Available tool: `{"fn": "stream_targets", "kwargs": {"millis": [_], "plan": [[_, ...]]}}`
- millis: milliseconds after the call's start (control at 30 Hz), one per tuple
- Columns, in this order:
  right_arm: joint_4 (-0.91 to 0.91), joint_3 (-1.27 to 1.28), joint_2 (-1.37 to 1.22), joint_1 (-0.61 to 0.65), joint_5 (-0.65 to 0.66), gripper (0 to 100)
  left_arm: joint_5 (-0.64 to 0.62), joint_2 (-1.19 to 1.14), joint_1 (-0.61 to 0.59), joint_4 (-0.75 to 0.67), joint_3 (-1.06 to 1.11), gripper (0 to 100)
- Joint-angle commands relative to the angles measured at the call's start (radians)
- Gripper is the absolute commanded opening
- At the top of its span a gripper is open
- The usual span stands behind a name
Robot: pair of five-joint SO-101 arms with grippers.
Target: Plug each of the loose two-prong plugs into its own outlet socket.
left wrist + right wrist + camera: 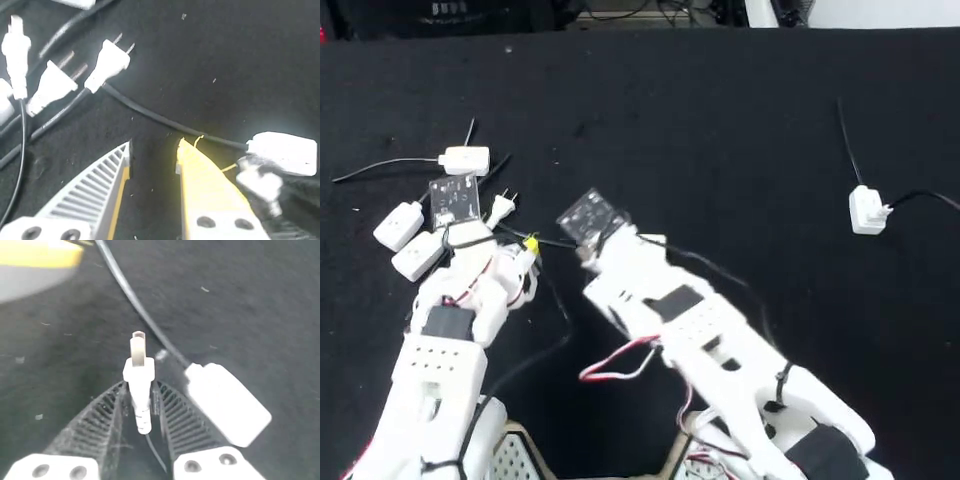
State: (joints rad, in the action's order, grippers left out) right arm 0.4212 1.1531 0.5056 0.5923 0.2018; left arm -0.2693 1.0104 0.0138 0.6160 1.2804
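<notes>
My right gripper [139, 392] is shut on a white two-prong plug [138, 371], prongs pointing away from the wrist. Beside it lies a white outlet socket [227, 402] on a black cable [130, 292]. In the high view this gripper [583, 254] sits at the table's middle left. My left gripper [154, 150] stands open just above the cloth, nothing between its grey and yellow fingers; it [528, 250] is close to the right one. Ahead of it lie three loose white plugs [107, 60], [52, 82], [15, 45]. The same socket [284, 152] lies off to its side.
Three white sockets [465, 158], [398, 225], [417, 255] cluster at the far left with a plug [502, 207] and thin black cables. Another socket [867, 210] with a plug in it sits alone at the right. The black cloth [720, 120] behind is bare.
</notes>
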Motion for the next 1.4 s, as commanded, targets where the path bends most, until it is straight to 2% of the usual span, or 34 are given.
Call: {"fn": "stream_targets", "kwargs": {"millis": [0,133,300,467,900,1067,1367], "plan": [[-0.044,-0.001,0.019,0.104,-0.035,1.0,-0.014,0.101,0.025,-0.015,0.022,16],[-0.046,-0.005,0.022,0.143,-0.029,1.0,-0.005,0.178,0.108,-0.015,0.068,16],[-0.035,0.002,0.051,0.143,-0.029,1.0,0.003,0.267,0.114,-0.017,0.119,16],[0.071,0.015,0.236,0.144,-0.028,1.0,0.084,0.319,0.136,-0.015,0.154,16],[0.083,0.173,0.582,0.143,-0.028,1.0,0.086,0.321,0.147,-0.015,0.157,16],[0.087,0.191,0.607,0.143,-0.028,1.0,0.083,0.321,0.143,-0.015,0.157,16],[0.229,0.119,0.596,0.133,-0.028,1.0,0.083,0.321,0.143,-0.015,0.157,16]]}}
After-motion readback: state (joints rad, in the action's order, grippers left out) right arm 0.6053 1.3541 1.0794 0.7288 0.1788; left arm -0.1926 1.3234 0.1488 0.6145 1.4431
